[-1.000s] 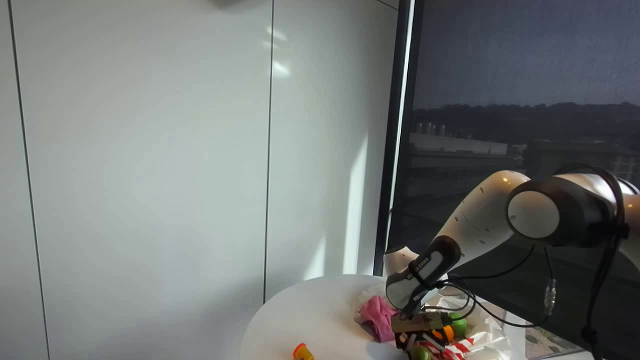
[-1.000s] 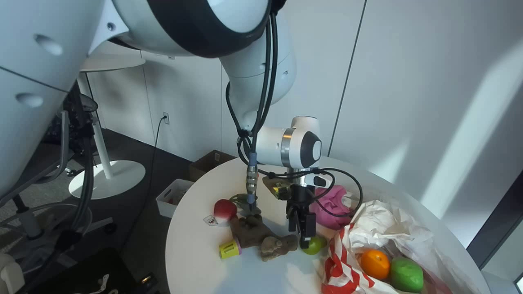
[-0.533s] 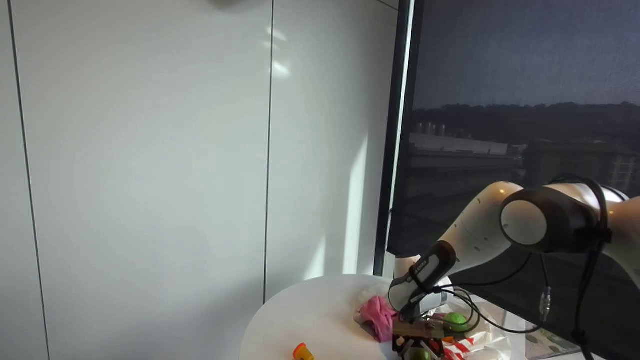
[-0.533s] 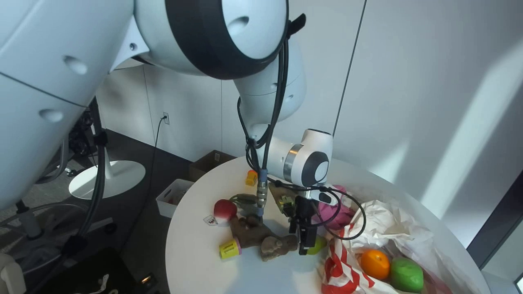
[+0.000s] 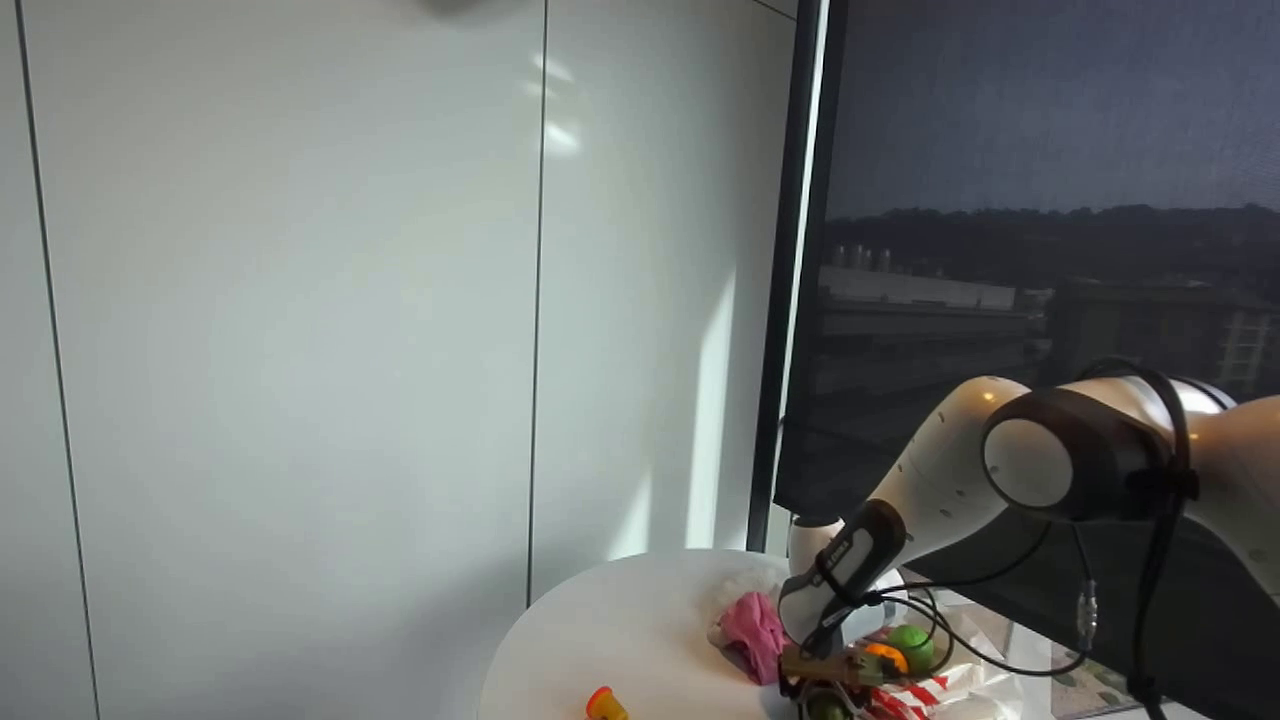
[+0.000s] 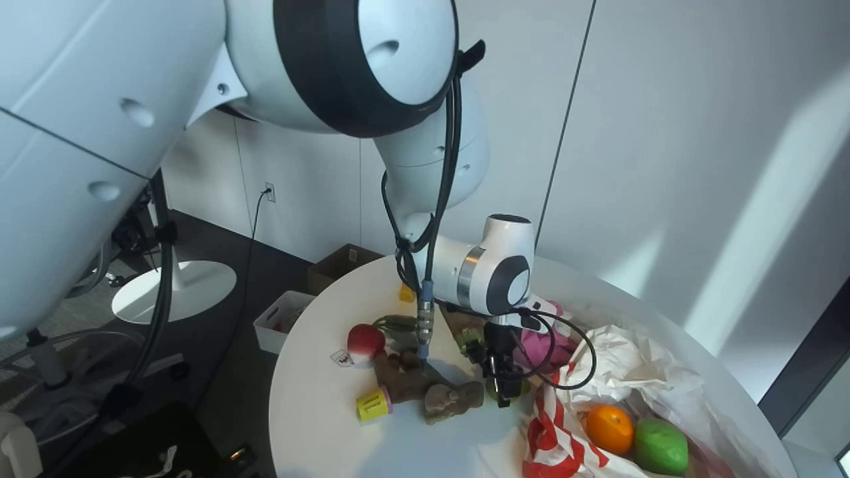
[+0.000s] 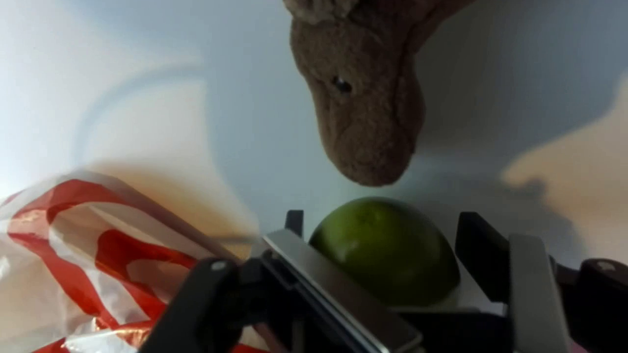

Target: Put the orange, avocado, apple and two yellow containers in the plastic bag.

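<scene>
While plastic bag near edge of bench holds orange and bright-green fruit, we list outstanding: two yellow containers; olive-green fruit, between parted jaws.

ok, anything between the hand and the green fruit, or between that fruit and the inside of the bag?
Nothing visible between the hand and the green fruit; the open hand straddles it. Further on, yes: the red-and-white side of the plastic bag is between the fruit and the orange inside. Probably needs lifting over.
</scene>
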Robot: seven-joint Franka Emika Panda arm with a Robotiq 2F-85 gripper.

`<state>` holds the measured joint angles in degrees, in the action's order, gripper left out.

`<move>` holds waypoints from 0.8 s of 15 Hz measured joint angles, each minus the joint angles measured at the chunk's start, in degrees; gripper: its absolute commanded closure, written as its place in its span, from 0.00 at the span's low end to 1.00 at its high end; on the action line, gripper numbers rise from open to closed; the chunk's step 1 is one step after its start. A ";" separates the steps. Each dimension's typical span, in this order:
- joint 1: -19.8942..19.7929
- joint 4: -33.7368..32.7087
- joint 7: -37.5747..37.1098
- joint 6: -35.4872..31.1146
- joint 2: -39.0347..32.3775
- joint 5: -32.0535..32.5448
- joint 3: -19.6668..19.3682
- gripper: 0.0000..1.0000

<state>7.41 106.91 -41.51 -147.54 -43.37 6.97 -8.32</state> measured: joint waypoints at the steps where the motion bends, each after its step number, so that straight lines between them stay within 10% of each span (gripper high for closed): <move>1: 1.05 0.14 0.02 -1.01 0.04 0.80 -0.96 0.54; 6: 7.26 1.77 -0.52 -5.58 1.58 5.34 -6.93 0.54; 12: 18.38 1.66 -14.25 -6.25 5.72 18.09 -23.30 0.54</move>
<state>25.79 108.57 -55.76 -153.79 -37.66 25.06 -31.62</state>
